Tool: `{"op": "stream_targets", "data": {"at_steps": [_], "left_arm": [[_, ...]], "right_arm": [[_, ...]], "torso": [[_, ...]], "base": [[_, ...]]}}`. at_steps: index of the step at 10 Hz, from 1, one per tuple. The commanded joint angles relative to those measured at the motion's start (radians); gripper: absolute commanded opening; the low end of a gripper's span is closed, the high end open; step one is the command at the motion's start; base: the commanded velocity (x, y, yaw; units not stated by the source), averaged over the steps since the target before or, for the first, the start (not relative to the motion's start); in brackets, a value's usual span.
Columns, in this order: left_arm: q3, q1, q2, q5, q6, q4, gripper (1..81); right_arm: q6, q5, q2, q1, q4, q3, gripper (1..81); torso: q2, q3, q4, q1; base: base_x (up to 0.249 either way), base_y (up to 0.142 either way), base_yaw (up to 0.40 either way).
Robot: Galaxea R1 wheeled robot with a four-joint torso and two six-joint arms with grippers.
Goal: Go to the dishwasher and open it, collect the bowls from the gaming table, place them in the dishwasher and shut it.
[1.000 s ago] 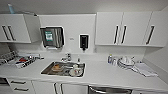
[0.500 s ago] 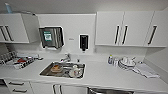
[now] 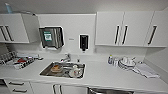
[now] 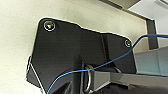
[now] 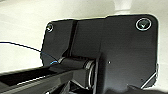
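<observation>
Jaw state cannot be told for either arm: both wrist views show the robot's own dark plate and jointed bar against a pale surface, with no fingers to be made out. From the head view, the robot faces a white kitchen counter (image 3: pixel 105 75). The dishwasher (image 3: pixel 110 91) shows as a strip of steel front at about 5 o'clock, at the lower edge of the frame beneath the counter, just right of the sink (image 3: pixel 63 70). Its long axis runs across the view, parallel to the counter edge. Judged from that offset, the right arm is likely the nearer one, though neither arm is seen in the head view to confirm it. Containers: the sink, at 6 to 7 o'clock, holds unwashed dishes, among them a pale round item and something orange-brown. A dish rack (image 3: pixel 15 60) at 9 o'clock holds assorted items, one red. A stack of plates (image 3: pixel 127 63) stands on the counter at 3 o'clock, beside a folded cloth (image 3: pixel 146 70). Wall cabinets (image 3: pixel 125 28) hang above.
</observation>
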Motion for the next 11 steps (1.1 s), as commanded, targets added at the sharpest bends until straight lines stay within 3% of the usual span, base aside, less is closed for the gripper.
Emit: {"op": "stream_targets", "data": {"at_steps": [1,2,3,6,8,11], "left_arm": [[0.136,-0.047,-0.093,0.037,0.002,0.013,81.1],[0.211,-0.047,-0.152,-0.002,0.002,0.013,81.1],[0.282,-0.047,-0.213,-0.025,0.001,0.013,81.1],[0.506,-0.05,-0.437,-0.104,-0.002,0.011,81.1],[0.664,-0.055,-0.591,-0.166,-0.002,0.011,81.1],[0.857,-0.093,-0.748,-0.173,-0.002,0.013,81.1]], "right_arm": [[0.004,-0.067,-0.103,0.057,-0.004,0.151,81.1],[0.001,-0.067,-0.166,0.061,-0.004,0.248,81.1],[-0.002,-0.067,-0.223,0.064,-0.004,0.322,81.1],[0.003,-0.067,-0.367,0.081,-0.001,0.507,81.1],[0.004,-0.067,-0.44,0.106,0.002,0.599,81.1],[0.009,-0.067,-0.526,0.149,0.007,0.721,81.1]], "torso": [[0.0,0.0,0.0,0.0],[0.0,0.0,0.0,0.0],[-0.1,0.0,0.0,0.064],[-0.15,0.0,0.0,0.095],[-0.221,-0.052,0.0,0.138],[-0.326,-0.094,0.0,0.203]], "base": [[0.0,0.0,0.0],[0.0,0.0,0.0],[0.0,0.0,0.0],[0.0,0.0,0.0],[0.0,0.0,0.0],[0.0,0.0,0.0]]}}
